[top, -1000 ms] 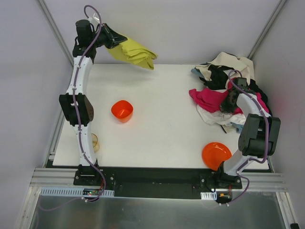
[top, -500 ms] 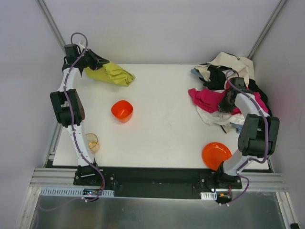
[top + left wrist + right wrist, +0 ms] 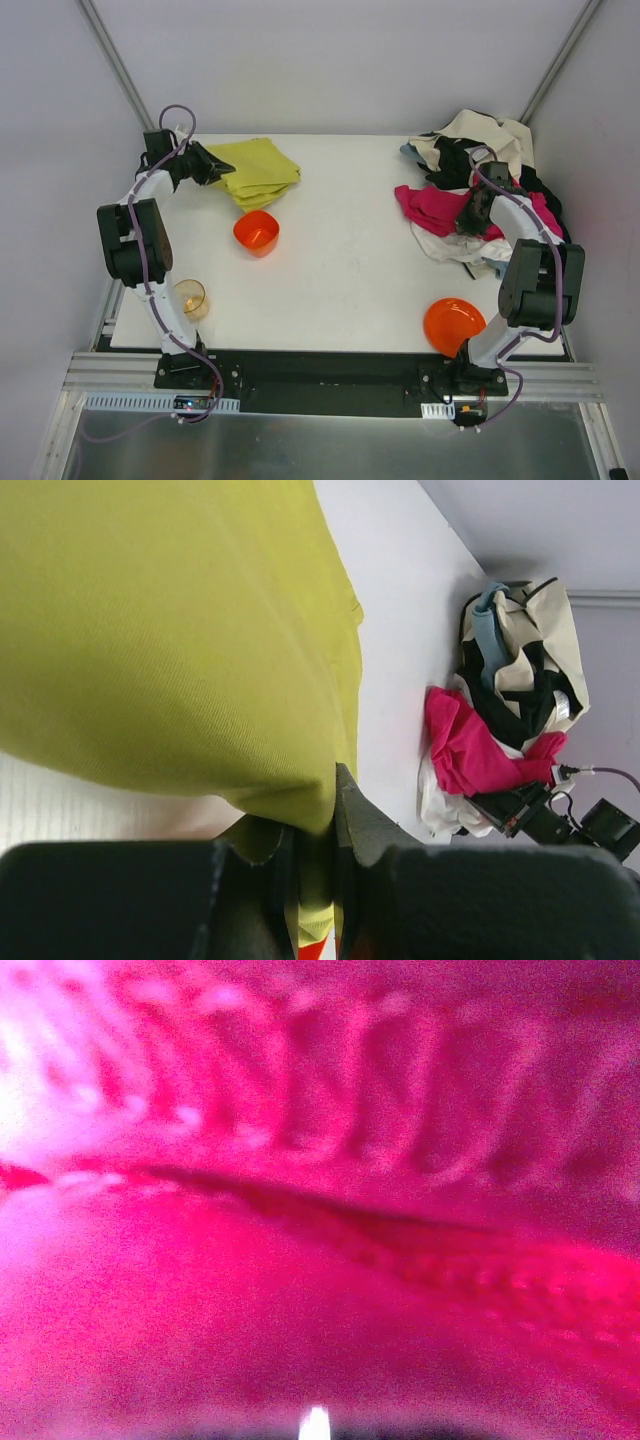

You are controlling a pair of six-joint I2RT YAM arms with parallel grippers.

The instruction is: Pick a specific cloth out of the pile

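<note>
Well, the left gripper [image 3: 214, 168] was pinched tight on the cloth [image 3: 260, 172], which lay bunched at the far-left corner of the table [image 3: 350, 270], just beyond 1 orange bowl [image 3: 256, 231]. Opposite, the right gripper [image 3: 478, 212] sat closed, nosed into the magenta cloth [image 3: 432, 205] of the pile [image 3: 480, 150].

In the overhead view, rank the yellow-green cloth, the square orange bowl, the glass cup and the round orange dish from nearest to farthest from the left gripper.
1. yellow-green cloth, clamped in the left gripper, far left.
2. square orange bowl, just toward the bases.
3. glass cup, near left edge.
4. round orange dish, near right side.
</note>
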